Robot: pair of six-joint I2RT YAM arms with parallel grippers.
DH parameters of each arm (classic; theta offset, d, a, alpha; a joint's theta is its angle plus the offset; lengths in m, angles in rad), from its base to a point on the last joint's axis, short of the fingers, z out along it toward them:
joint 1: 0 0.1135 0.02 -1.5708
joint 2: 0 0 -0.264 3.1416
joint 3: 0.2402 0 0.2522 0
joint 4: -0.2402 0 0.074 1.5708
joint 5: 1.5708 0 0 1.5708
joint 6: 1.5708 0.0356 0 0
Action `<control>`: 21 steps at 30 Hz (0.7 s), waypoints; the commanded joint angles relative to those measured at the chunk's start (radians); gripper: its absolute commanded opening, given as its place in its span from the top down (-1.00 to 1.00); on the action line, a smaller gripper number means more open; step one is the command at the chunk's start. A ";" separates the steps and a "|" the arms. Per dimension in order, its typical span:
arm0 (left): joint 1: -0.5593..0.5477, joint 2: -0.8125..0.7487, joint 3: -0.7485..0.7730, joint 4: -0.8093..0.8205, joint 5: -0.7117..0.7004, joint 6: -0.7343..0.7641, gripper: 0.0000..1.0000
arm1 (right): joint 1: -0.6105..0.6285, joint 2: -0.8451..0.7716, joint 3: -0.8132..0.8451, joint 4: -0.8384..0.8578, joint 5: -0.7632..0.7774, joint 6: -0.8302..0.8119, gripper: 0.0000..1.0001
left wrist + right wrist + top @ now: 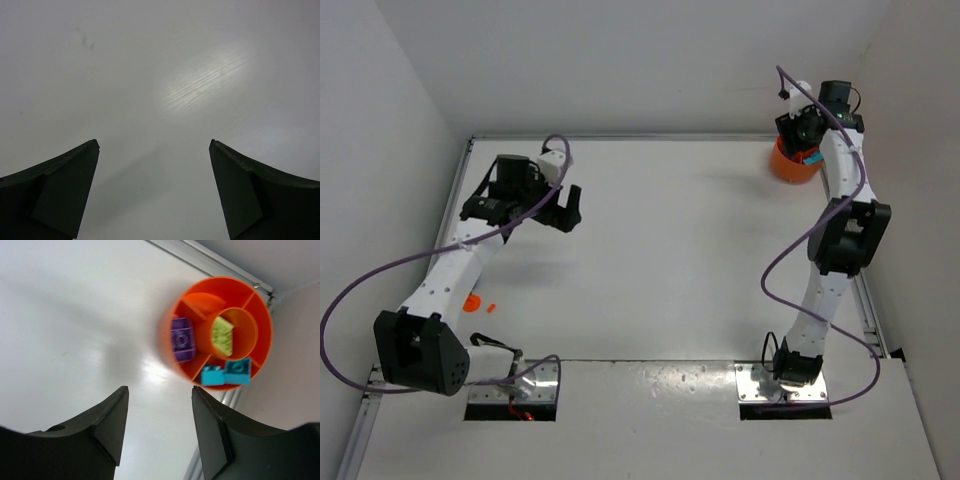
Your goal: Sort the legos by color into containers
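Observation:
The round orange container [199, 299] with divider walls stands by the table's far right corner [786, 166]. In its compartments lie a purple lego [182, 338], a yellow-green lego [222, 334] in the centre cup, and two cyan legos [226, 373]. My right gripper [160, 388] hovers just beside and above the tub, open, with nothing between its fingers; from above it shows at the tub's far side [804, 127]. My left gripper [154, 142] is open over bare table at the left [564, 211]. An orange lego [471, 301] and a tiny orange piece [491, 308] lie beside the left arm.
A metal rail [215, 262] runs along the table's far edge behind the tub, and the right wall [295, 385] stands close to it. White walls enclose the table at the left and back. Purple cables [380, 275] loop off both arms.

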 commanded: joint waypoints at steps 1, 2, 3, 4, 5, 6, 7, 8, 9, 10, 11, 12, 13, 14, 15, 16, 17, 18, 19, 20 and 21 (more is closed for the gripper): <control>0.081 -0.047 0.053 -0.035 -0.130 -0.030 -0.98 | 0.023 -0.194 -0.078 -0.001 -0.165 0.087 -0.08; 0.133 -0.047 0.053 -0.061 -0.224 -0.030 -0.98 | 0.023 -0.244 -0.104 -0.001 -0.190 0.122 -0.08; 0.162 -0.047 0.053 -0.075 -0.268 -0.030 -0.98 | 0.023 -0.271 -0.159 -0.001 -0.228 0.144 -0.08; 0.196 -0.047 0.053 -0.088 -0.297 -0.020 -0.98 | 0.032 -0.295 -0.192 -0.001 -0.249 0.164 -0.08; 0.266 -0.038 0.053 -0.099 -0.316 0.009 -0.98 | 0.032 -0.320 -0.225 0.013 -0.274 0.179 -0.08; 0.301 -0.021 0.053 -0.116 -0.316 0.032 -0.98 | 0.032 -0.366 -0.291 0.030 -0.308 0.208 -0.08; 0.367 -0.001 0.044 -0.116 -0.316 0.081 -0.93 | 0.042 -0.387 -0.355 0.054 -0.328 0.227 -0.08; 0.398 0.011 0.035 -0.125 -0.316 0.101 -0.87 | 0.042 -0.407 -0.382 0.064 -0.366 0.262 -0.08; 0.426 0.025 0.035 -0.125 -0.316 0.121 -0.80 | 0.053 -0.421 -0.407 0.064 -0.383 0.279 -0.08; 0.479 0.054 0.035 -0.125 -0.296 0.161 -0.59 | 0.062 -0.446 -0.448 0.077 -0.412 0.313 -0.08; 0.506 0.069 0.035 -0.125 -0.285 0.183 -0.52 | 0.062 -0.455 -0.469 0.094 -0.423 0.330 -0.08; 0.529 0.083 0.035 -0.125 -0.273 0.206 -0.47 | 0.072 -0.473 -0.506 0.094 -0.435 0.342 -0.08; 0.552 0.095 0.044 -0.125 -0.273 0.230 -0.44 | 0.081 -0.473 -0.522 0.108 -0.444 0.353 -0.08; 0.588 0.118 0.044 -0.125 -0.255 0.285 -0.40 | 0.081 -0.487 -0.535 0.122 -0.455 0.374 -0.04; 0.605 0.129 0.044 -0.125 -0.245 0.308 -0.38 | 0.090 -0.487 -0.549 0.122 -0.455 0.385 -0.01; 0.633 0.152 0.053 -0.125 -0.245 0.354 -0.36 | 0.090 -0.498 -0.571 0.134 -0.467 0.394 0.01; 0.644 0.164 0.053 -0.125 -0.245 0.377 -0.33 | 0.102 -0.498 -0.580 0.134 -0.467 0.406 0.03; 0.656 0.175 0.053 -0.125 -0.236 0.400 -0.30 | 0.102 -0.498 -0.580 0.134 -0.477 0.407 0.03; 0.668 0.188 0.053 -0.125 -0.236 0.425 -0.30 | 0.113 -0.498 -0.589 0.134 -0.477 0.407 0.03; 0.688 0.209 0.053 -0.138 -0.236 0.477 -0.30 | 0.113 -0.507 -0.598 0.143 -0.477 0.417 0.03; 0.697 0.221 0.053 -0.147 -0.215 0.506 -0.30 | 0.125 -0.507 -0.599 0.143 -0.477 0.426 0.03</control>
